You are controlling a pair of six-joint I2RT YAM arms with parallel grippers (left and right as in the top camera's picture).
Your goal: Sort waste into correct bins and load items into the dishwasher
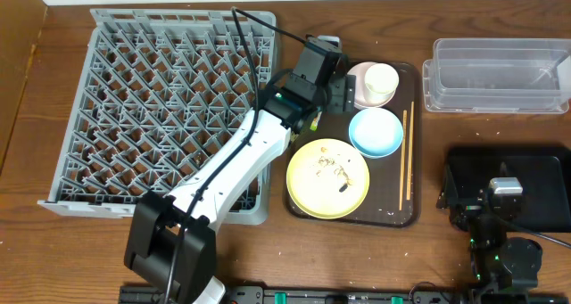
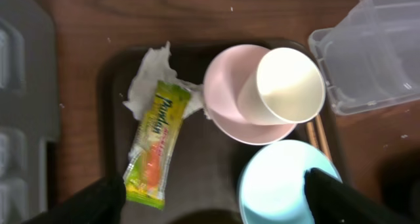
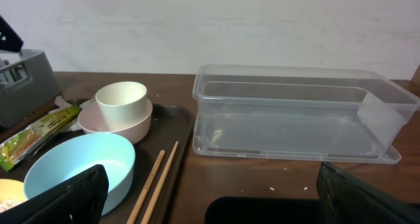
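Note:
My left gripper (image 2: 213,207) is open and empty, hovering over the dark brown tray (image 1: 406,217) near its back left corner. Below it lie a crumpled white napkin (image 2: 147,79) and a green-yellow-orange wrapper (image 2: 157,142). A cream cup (image 2: 289,86) lies tilted in the pink bowl (image 2: 226,99). The light-blue bowl (image 1: 376,132), the yellow plate (image 1: 327,193) with crumbs (image 1: 332,170) and the chopsticks (image 1: 407,157) are also on the tray. My right gripper (image 3: 216,207) is open and empty above the black bin (image 1: 544,175). The clear tub (image 1: 496,75) sits at the back right.
The large grey dish rack (image 1: 161,108) fills the left of the table, and my left arm crosses its right edge. A few pale crumbs lie on the wood between the clear tub (image 3: 295,112) and the black bin (image 3: 262,211).

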